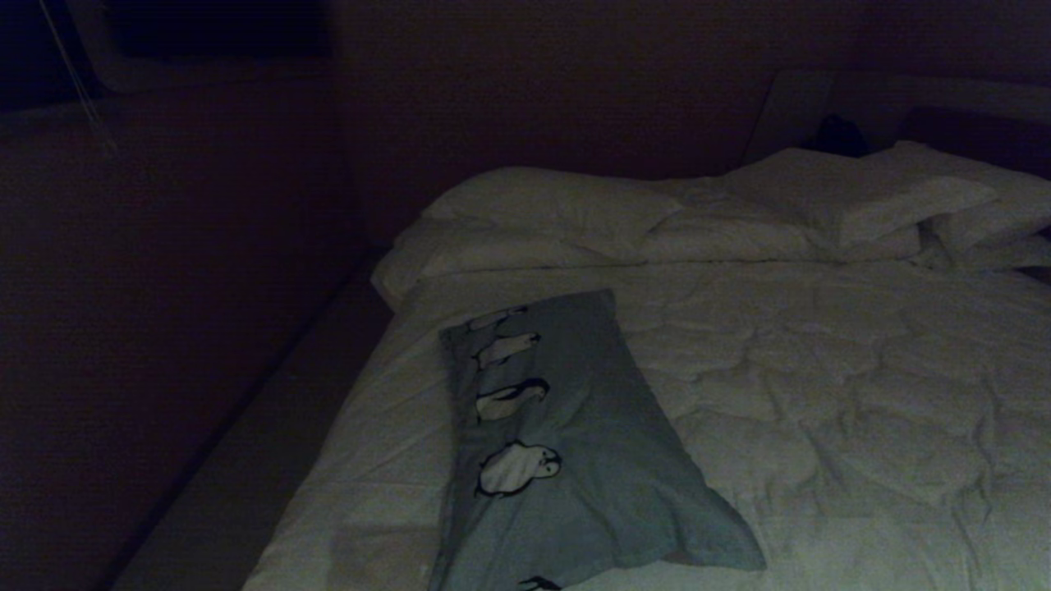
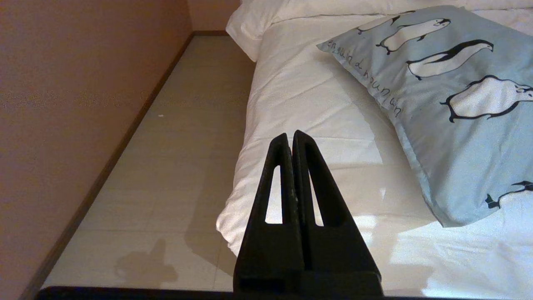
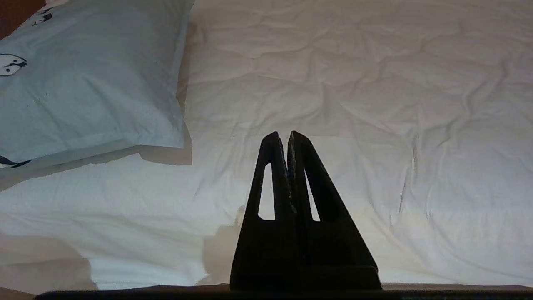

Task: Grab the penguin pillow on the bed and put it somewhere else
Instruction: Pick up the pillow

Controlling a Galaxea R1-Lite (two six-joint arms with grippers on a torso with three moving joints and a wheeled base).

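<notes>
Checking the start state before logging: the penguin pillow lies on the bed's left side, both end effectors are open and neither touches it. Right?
Not quite: both end effectors are shut, left end effector and right end effector, as each wrist view shows. The penguin pillow does lie untouched on the bed's left side.

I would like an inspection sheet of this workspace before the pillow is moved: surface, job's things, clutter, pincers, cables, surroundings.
Surface: large bed with wrinkled white quilted comforter, flat, nothing spilled.
Job's things: long grey-blue penguin pillow lies lengthwise near the bed's left side, untouched, lettering along its outer edge.
Clutter: plain white pillows stacked at the head of the bed; a small dark object behind them, too dim to identify.
Grippers: left pincer shut, empty, above the bed's left edge; right pincer shut, empty, above the bare comforter beside the pillow.
Cables: a thin cord hangs at the far left wall.
Surroundings: pale floor strip between bed and reddish-brown wall.
</notes>
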